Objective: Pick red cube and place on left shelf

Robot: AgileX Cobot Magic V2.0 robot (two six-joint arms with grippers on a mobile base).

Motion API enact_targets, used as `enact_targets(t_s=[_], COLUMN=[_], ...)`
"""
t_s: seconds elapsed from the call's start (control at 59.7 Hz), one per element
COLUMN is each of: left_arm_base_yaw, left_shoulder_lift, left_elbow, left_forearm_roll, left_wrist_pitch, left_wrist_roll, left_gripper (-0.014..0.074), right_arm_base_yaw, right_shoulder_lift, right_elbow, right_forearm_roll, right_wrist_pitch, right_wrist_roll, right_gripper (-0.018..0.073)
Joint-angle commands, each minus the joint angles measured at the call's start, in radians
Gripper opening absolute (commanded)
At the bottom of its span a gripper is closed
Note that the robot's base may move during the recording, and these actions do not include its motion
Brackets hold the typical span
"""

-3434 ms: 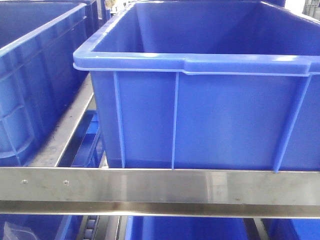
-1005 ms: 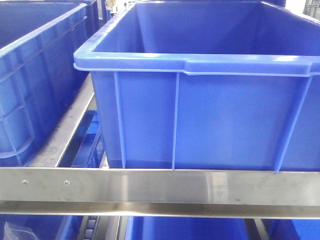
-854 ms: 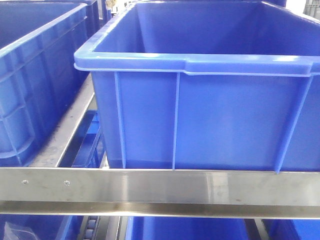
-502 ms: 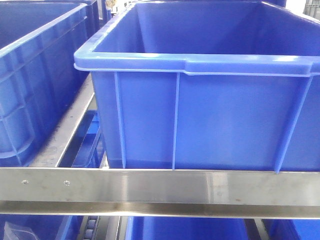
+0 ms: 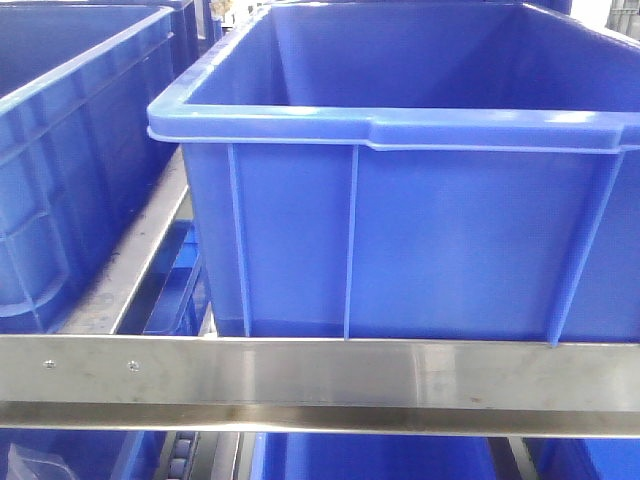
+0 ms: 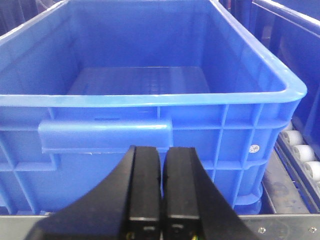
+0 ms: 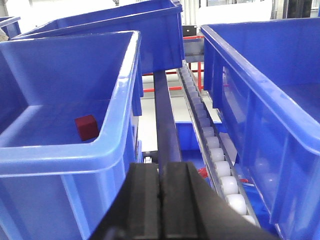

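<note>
Right wrist view, nearest first: the right gripper [image 7: 161, 200] sits at the bottom of the frame, its two black fingers pressed flat together with nothing between them. Just beyond and to its left stands a blue bin [image 7: 120, 100]. The red cube [image 7: 86, 127] rests on that bin's floor, against the right-hand wall, close to the near corner. Right of the bin a metal rail [image 7: 165, 115] and a row of white rollers [image 7: 212, 145] run away from the camera. Past the rollers sits a second blue bin [image 7: 250, 100], and a third blue bin [image 7: 150, 30] stands at the far end of the rack.

Left wrist view: the left gripper [image 6: 161, 195] is likewise closed, fingers touching, holding nothing. Directly ahead of it is a blue crate [image 6: 150, 100]; the ribbed floor shows no contents.

Front view: a steel rack beam [image 5: 320, 375] crosses the foreground. Behind it a large blue tote [image 5: 420, 240] sits on the rack, with another tote [image 5: 60, 170] to the left. Neither gripper shows here.
</note>
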Motion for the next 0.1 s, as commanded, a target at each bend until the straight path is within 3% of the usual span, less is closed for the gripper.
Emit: enact_targets(t_s=[0.0, 0.084], left_arm_base_yaw=[-0.004, -0.004], left_shoulder_lift=[-0.016, -0.016], left_elbow=[0.023, 0.023], left_forearm_roll=[-0.003, -0.003], left_wrist_pitch=[-0.087, -0.087], left_wrist_roll=[-0.001, -0.001], left_gripper=[0.0102, 0.0102], right_arm_base_yaw=[-0.006, -0.006], right_shoulder_lift=[-0.021, -0.021], right_elbow=[-0.016, -0.016], right_forearm_roll=[-0.009, -0.009], right_wrist_pitch=[-0.095, -0.095], right_wrist_roll=[-0.010, -0.010], right_gripper=[0.0051, 0.0051])
